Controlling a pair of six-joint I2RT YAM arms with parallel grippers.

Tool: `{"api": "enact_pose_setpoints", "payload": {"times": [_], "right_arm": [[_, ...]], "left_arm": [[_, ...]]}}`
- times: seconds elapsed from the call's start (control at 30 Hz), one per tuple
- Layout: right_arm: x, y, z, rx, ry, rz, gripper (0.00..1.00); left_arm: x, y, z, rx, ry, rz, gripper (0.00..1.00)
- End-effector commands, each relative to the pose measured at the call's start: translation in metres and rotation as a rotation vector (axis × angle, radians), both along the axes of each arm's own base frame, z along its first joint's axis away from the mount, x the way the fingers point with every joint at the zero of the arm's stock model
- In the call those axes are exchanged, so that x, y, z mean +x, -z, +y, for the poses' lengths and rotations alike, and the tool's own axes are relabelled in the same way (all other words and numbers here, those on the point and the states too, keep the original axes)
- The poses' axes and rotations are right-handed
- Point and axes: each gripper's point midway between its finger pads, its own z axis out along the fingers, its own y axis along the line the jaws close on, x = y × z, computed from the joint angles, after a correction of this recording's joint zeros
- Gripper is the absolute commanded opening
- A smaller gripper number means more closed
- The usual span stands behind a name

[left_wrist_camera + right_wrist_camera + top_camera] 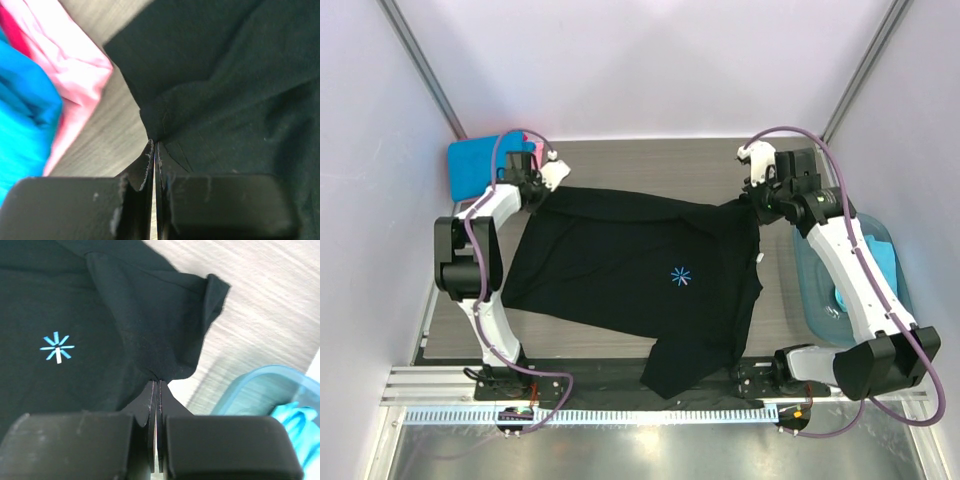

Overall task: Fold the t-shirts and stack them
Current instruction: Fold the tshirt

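Note:
The large black t-shirt point(630, 270) with a light-blue starburst mark point(680, 276) lies spread over the table, its lower end hanging over the near edge. My left gripper point(542, 192) is shut on its far left corner; the wrist view shows the cloth point(235, 85) pinched at the fingertips point(154, 146). My right gripper point(756, 203) is shut on its far right sleeve, with the cloth point(150, 325) bunched at the tips point(157, 382) and the mark point(57, 347) to the left. Folded bright blue point(478, 165) and pink point(532, 148) shirts lie at the far left, also in the left wrist view point(25, 130), point(75, 65).
A translucent teal tub point(820, 285) stands at the right edge under my right arm, holding turquoise cloth point(888, 262); its rim shows in the right wrist view point(260, 385). The grey wood table point(650, 160) has white walls around and a metal rail along the near edge.

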Motion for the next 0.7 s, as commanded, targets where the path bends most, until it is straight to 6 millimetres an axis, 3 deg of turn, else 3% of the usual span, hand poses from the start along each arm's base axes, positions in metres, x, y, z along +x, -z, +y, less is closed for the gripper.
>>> {"api": "enact_pose_setpoints", "payload": {"times": [0.0,0.4,0.47,0.53,0.57,0.67], "right_arm": [[-0.016,-0.005,0.012,0.07,-0.013,0.016,0.01],[-0.048,0.007,0.029,0.131,-0.063,0.103,0.01],[-0.058,0.012,0.033,0.144,-0.099,0.142,0.14],[-0.079,0.011,0.044,0.183,-0.183,0.214,0.28],[-0.083,0.007,0.046,0.194,-0.196,0.223,0.28],[-0.07,-0.026,0.044,0.207,-0.156,0.111,0.31]], "left_arm": [[-0.006,-0.02,0.02,0.026,-0.022,-0.044,0.0],[-0.027,-0.001,0.027,0.049,-0.017,0.014,0.0],[-0.03,0.003,0.025,0.04,-0.017,0.036,0.05],[-0.031,-0.002,0.023,0.028,-0.014,0.039,0.09],[-0.031,-0.01,0.023,0.018,-0.019,0.028,0.13],[-0.014,-0.048,0.02,-0.023,-0.05,-0.051,0.25]]}}
